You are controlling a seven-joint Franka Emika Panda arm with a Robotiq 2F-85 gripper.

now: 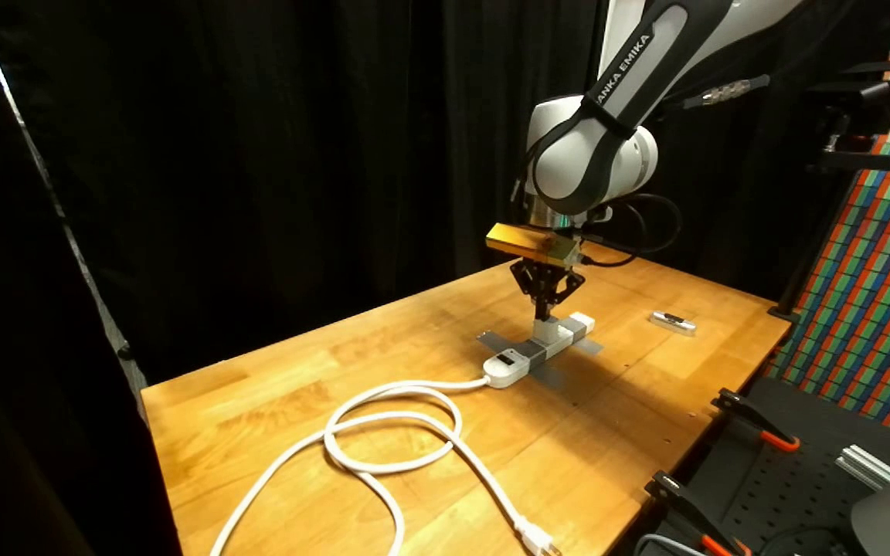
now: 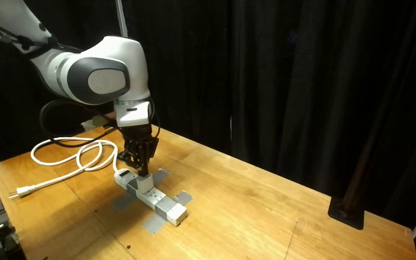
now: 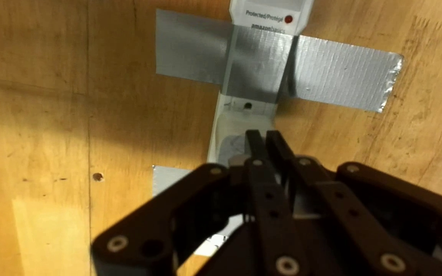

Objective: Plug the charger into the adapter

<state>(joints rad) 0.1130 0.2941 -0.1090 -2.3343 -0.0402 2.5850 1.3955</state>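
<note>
1. Charger (image 2: pixel 145 183), white, block-shaped: left of centre and below mid-height in an exterior view, standing upright on the adapter near its cable end. How deeply it is seated cannot be told.
2. Adapter (image 2: pixel 156 198), long, narrow, white: lies diagonally in the lower left-centre of an exterior view, dark-windowed end upper left, plain end lower right.
3. Gripper (image 3: pixel 263 134), black: fills the lower right of the wrist view. Jaws slightly open, fingers side by side; tips at the charger's top rather than around its sides. Contact cannot be told.
4. Arm (image 1: pixel 584 154), white and grey: upper right of an exterior view.
5. Tape (image 3: pixel 345 73), silver-grey: bands across the adapter onto the table (image 1: pixel 244 417), upper half of the wrist view.
6. Cable (image 1: pixel 399 415), white, looped: lower left and centre, ending in a pronged plug (image 1: pixel 535 538) at the bottom edge.
7. Small pale object (image 1: pixel 673 322), dark patch on top: right side, well apart from the adapter.
8. Clamps (image 1: pixel 750 418), two, black and orange: lower right, along the table edge.
9. Curtain (image 1: pixel 259 154), black: behind the table.
</note>
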